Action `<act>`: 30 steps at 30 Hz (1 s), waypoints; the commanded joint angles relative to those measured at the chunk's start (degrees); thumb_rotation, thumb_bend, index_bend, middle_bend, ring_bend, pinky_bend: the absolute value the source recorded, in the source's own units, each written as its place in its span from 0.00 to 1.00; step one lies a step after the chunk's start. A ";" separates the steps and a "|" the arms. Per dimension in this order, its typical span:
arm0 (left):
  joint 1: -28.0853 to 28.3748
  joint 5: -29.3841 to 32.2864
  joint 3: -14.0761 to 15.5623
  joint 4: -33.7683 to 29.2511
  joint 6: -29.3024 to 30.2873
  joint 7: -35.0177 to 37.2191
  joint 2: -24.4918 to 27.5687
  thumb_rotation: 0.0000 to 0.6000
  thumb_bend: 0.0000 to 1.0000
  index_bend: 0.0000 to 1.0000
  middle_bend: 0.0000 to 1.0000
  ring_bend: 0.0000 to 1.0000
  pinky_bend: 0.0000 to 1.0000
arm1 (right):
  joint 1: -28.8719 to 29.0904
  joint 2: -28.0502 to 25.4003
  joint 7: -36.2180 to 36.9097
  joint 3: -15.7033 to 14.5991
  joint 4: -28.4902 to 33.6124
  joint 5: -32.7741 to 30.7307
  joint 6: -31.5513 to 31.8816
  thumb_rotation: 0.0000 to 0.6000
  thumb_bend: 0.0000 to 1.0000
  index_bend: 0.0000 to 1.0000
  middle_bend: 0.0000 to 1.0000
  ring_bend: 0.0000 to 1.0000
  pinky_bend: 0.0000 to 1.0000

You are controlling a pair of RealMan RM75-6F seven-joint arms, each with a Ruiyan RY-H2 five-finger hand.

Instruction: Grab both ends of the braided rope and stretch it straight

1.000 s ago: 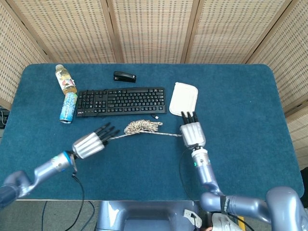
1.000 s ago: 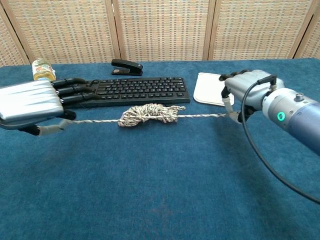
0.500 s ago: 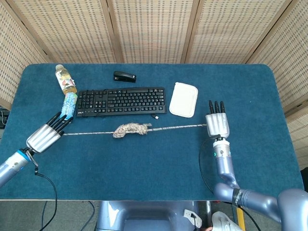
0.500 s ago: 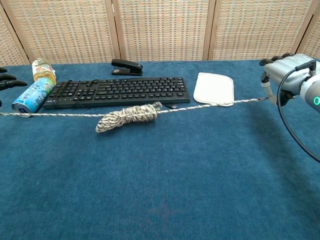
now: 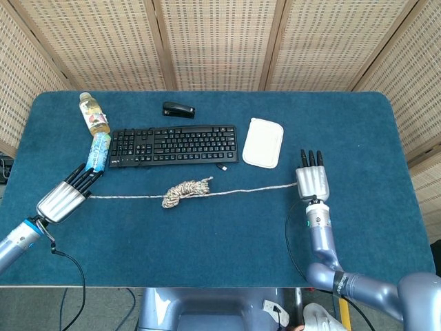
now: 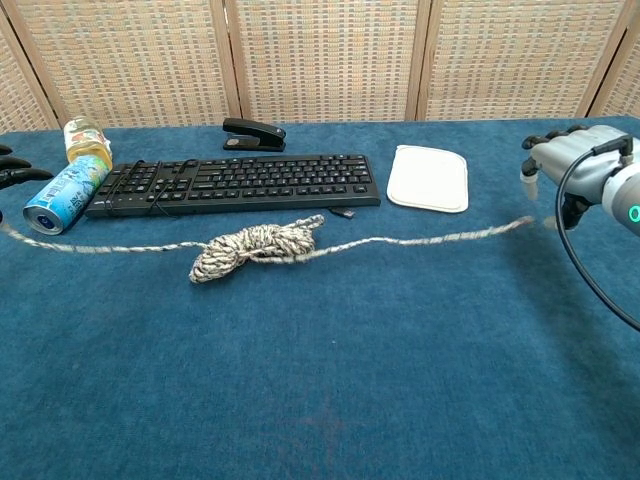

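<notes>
Braided rope (image 5: 187, 191) lies slack and bunched mid-tabletop (image 5: 207, 241); left robot hand (image 5: 64, 196) has released one end, right robot hand (image 5: 312, 181) has released the other.

1 rope (image 5: 186, 191), 1 keyboard (image 5: 173, 144), 2 hands (image 5: 63, 200)

Blue table (image 5: 358, 138): bearing all items. Braided rope (image 5: 186, 191): lying across the middle, bunched in a knot-like clump below the keyboard (image 5: 173, 144), thin strands running out to both sides. Left hand (image 5: 65, 195): resting at the rope's left end, dark fingers pointing toward a can (image 5: 98, 152). Right hand (image 5: 312, 180): sitting at the rope's right end, fingers pointing away. Bottle (image 5: 94, 113), stapler (image 5: 178, 109), white pad (image 5: 263, 142): lying along the far side.
</notes>
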State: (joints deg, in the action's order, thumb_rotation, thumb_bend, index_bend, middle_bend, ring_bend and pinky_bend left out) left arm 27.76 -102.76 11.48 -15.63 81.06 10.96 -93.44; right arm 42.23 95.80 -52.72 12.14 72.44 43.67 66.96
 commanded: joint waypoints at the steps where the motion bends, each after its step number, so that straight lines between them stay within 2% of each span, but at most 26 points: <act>1: -0.48 1.02 -0.88 -0.80 1.22 1.58 0.45 1.00 0.00 0.00 0.00 0.00 0.00 | -0.65 -1.84 0.91 0.74 3.73 0.07 0.63 1.00 0.00 0.00 0.00 0.00 0.00; 3: -0.98 2.23 -1.99 -1.86 2.33 3.08 0.97 1.00 0.00 0.00 0.00 0.00 0.00 | -1.25 -3.36 2.46 0.84 6.41 1.40 1.26 1.00 0.00 0.00 0.00 0.00 0.00; 7: -3.28 6.82 -6.17 -7.22 6.15 8.61 3.20 1.00 0.00 0.00 0.00 0.00 0.00 | -3.85 -7.95 8.75 0.01 13.82 7.69 3.60 1.00 0.00 0.00 0.00 0.00 0.00; 9: -5.20 9.26 -8.00 -12.44 7.58 11.87 5.38 1.00 0.00 0.00 0.00 0.00 0.00 | -5.88 -10.73 13.88 -1.32 17.03 12.97 5.12 1.00 0.00 0.00 0.00 0.00 0.00; 11: -7.93 11.93 -9.67 -21.24 9.35 14.35 9.08 1.00 0.00 0.00 0.00 0.00 0.00 | -8.61 -13.86 21.79 -3.28 19.22 20.56 7.49 1.00 0.00 0.00 0.00 0.00 0.00; 13: -10.43 13.98 -10.32 -30.05 9.91 13.58 12.79 1.00 0.00 0.00 0.00 0.00 0.00 | -10.87 -15.94 28.07 -5.27 19.28 26.94 10.18 1.00 0.00 0.00 0.00 0.00 0.00; 19: -15.03 17.46 -9.70 -57.12 9.25 7.68 24.49 1.00 0.00 0.00 0.00 0.00 0.00 | -16.49 -20.18 38.03 -11.20 15.91 40.48 18.15 1.00 0.00 0.00 0.00 0.00 0.00; 23: -16.94 19.53 -9.72 -67.28 9.48 2.60 27.94 1.00 0.00 0.00 0.00 0.00 0.00 | -18.92 -21.50 43.12 -13.43 13.28 46.99 23.10 1.00 0.00 0.00 0.00 0.00 0.00; 25: -18.11 20.20 -9.46 -71.94 9.80 0.03 29.16 1.00 0.00 0.00 0.00 0.00 0.00 | -20.81 -21.57 43.23 -13.90 12.00 48.80 26.19 1.00 0.00 0.00 0.00 0.00 0.00; 30: -20.38 19.52 -8.93 -76.44 11.96 -3.44 30.04 1.00 0.00 0.00 0.00 0.00 0.00 | -23.98 -22.38 41.91 -14.96 13.11 50.45 29.21 1.00 0.00 0.00 0.00 0.00 0.00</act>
State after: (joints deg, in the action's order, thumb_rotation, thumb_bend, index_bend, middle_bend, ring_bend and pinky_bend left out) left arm 9.27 -83.86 2.37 -89.79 91.63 9.60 -65.10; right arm 19.34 74.10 -10.38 -2.05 85.23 93.23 95.26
